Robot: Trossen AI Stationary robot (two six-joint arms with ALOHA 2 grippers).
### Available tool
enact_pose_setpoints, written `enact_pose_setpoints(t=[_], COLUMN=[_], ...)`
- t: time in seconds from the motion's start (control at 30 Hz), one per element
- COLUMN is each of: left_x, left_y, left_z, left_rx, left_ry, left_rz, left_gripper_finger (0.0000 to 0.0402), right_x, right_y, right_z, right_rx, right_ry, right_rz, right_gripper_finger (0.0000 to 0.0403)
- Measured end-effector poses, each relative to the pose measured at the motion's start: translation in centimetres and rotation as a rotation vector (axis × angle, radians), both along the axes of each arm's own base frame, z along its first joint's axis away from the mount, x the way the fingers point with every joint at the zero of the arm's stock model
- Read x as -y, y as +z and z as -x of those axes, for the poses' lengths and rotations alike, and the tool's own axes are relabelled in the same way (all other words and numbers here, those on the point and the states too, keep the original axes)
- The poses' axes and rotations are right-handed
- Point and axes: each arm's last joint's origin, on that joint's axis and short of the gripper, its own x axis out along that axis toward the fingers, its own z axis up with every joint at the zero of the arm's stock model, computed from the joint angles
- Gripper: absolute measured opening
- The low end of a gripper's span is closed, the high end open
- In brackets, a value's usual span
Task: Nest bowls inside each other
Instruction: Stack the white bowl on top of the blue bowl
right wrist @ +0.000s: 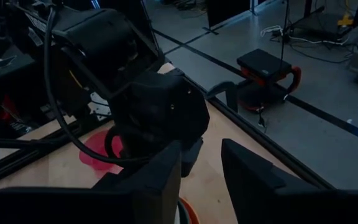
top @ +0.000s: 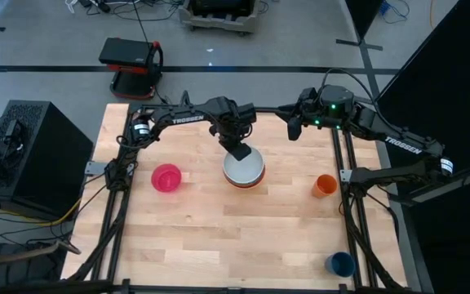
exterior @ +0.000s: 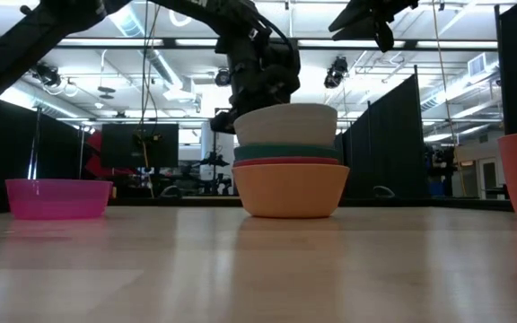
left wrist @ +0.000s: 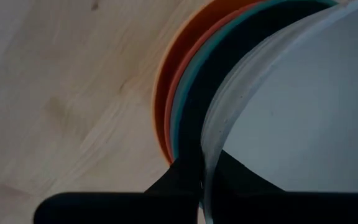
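Observation:
At the table's middle stands a stack of bowls: the yellow-orange bowl (exterior: 290, 190) at the bottom, the red-orange bowl (exterior: 290, 162) in it, the teal bowl (exterior: 285, 152) in that. The white bowl (exterior: 285, 124) sits highest, its lower part sunk into the teal one. My left gripper (top: 241, 153) comes down on its far-left rim and is shut on it. The pink bowl (top: 167, 177) rests on its base to the stack's left. My right gripper (top: 294, 128) hangs open in the air at the far right, holding nothing. My left gripper pinches the white bowl's rim (left wrist: 209, 163), one finger (left wrist: 241, 177) inside the bowl and one (left wrist: 176, 177) outside its wall. The fingers come from above, slanting steeply down. The bowl is upright, its bottom inside the teal bowl; whether it rests there I cannot tell.
A small orange cup (top: 325, 185) stands at the table's right edge, and a dark blue cup (top: 340, 263) at the near right corner. Bare wood lies in front of the stack and the pink bowl.

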Motion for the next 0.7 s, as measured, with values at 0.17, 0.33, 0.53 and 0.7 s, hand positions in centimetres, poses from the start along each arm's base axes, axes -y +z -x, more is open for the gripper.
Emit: enact_pose_setpoints(t=[0.17, 0.33, 0.53, 0.7], left_x=[-0.04, -0.05, 0.1, 0.09], left_y=[-0.43, -0.87, -0.91, -0.94], left_z=[-0.2, -0.39, -0.63, -0.64], left_rx=[-0.007, -0.015, -0.002, -0.003], left_ry=[0.006, 0.012, 0.007, 0.007], left_rz=[0.002, 0.004, -0.002, -0.006], left_gripper_finger=[0.0, 0.0, 0.0002, 0.002], right_x=[0.0, 0.0, 0.0, 0.08], right_y=[0.0, -0.01, -0.01, -0.01], right_z=[0.0, 0.0, 0.0, 0.04], right_rx=[0.0, 0.0, -0.008, -0.009], right_ry=[0.0, 0.0, 0.006, 0.003], right_rz=[0.0, 0.0, 0.016, 0.018], right_gripper_finger=[0.0104, 0.0105, 0.0105, 0.0117])
